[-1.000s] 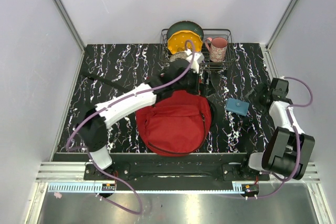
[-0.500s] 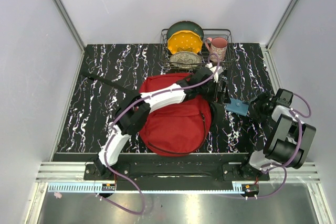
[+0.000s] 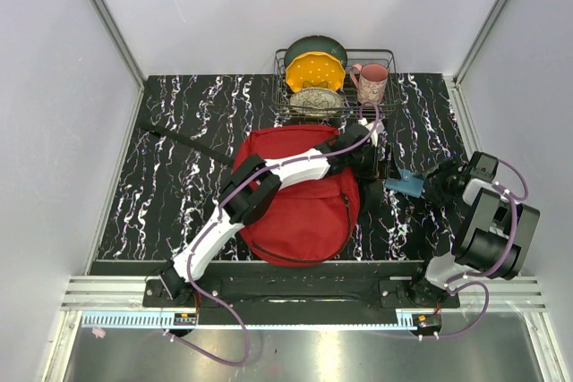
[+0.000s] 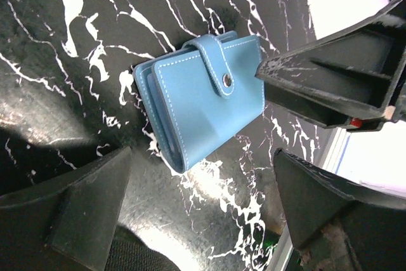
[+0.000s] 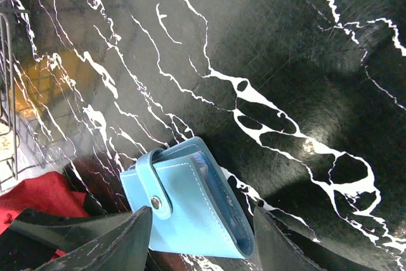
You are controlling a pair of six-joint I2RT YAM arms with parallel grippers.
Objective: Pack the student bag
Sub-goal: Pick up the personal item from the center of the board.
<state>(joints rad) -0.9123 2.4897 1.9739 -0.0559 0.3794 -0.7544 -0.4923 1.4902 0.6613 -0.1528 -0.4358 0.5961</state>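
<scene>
The student bag (image 3: 300, 194) is a large red backpack lying flat in the middle of the table; a corner of the bag (image 5: 38, 198) shows in the right wrist view. A blue wallet (image 3: 406, 182) with a snap strap lies on the table just right of it. My right gripper (image 3: 428, 183) reaches in from the right, its fingers closing on two opposite sides of the wallet (image 5: 190, 204) but not yet gripping it. My left arm stretches across the bag, and my left gripper (image 3: 383, 163) hangs open just above the wallet (image 4: 203, 96), which lies just beyond its fingertips.
A wire dish rack (image 3: 380, 55) at the back holds plates, with a pink mug (image 3: 372, 83) at its right end. A black strap (image 3: 179, 141) runs out from the bag to the left. The table's right edge (image 3: 457, 131) is close behind the right gripper.
My left arm has swung from over the bag's top to the right, ending over the wallet. My right gripper has moved in on the wallet and narrowed its jaws around it.
</scene>
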